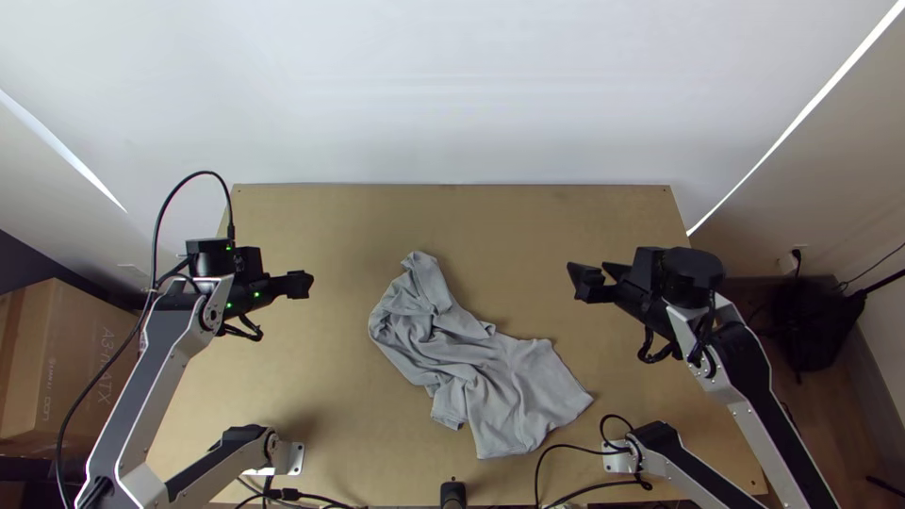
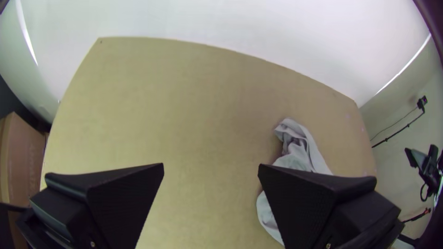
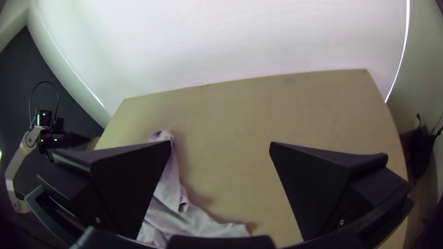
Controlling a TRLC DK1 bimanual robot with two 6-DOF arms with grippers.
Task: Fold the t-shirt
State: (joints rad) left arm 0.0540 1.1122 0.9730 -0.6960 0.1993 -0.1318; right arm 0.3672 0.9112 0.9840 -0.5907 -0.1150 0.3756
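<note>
- Black, wide and flat, the fingers of the left gripper (image 2: 211,164) stand apart with nothing between them. We see this gap plainly in the left wrist view, whereas the top view gives us the same fingers as one dark block over the left part of the light wooden table (image 1: 330,217).
- Just right of that gripper, and reaching nearer the table's front edge, lies the crumpled light grey fabric t-shirt (image 1: 509,377). We read its long axis as a slant, from a narrow far-left end down to a broad near-right end. The left gripper is nearer the narrow end, so we judge that grasping there calls for a move rightward and down.
- The middle is bunched in overlapping creases; the broad part lies flatter. The top view gives us the whole outline, while in each wrist view a finger cuts across the cloth. We cannot tell sleeve from collar at the narrow end.
- Farther right, the black right gripper (image 3: 220,143) is released too, empty between its parted fingers. The broad end lies toward the front edge from it, and this arm is the nearer one to that end. We think the shirt needs spreading before any neat fold; pinching the bunched part could catch several layers.
</note>
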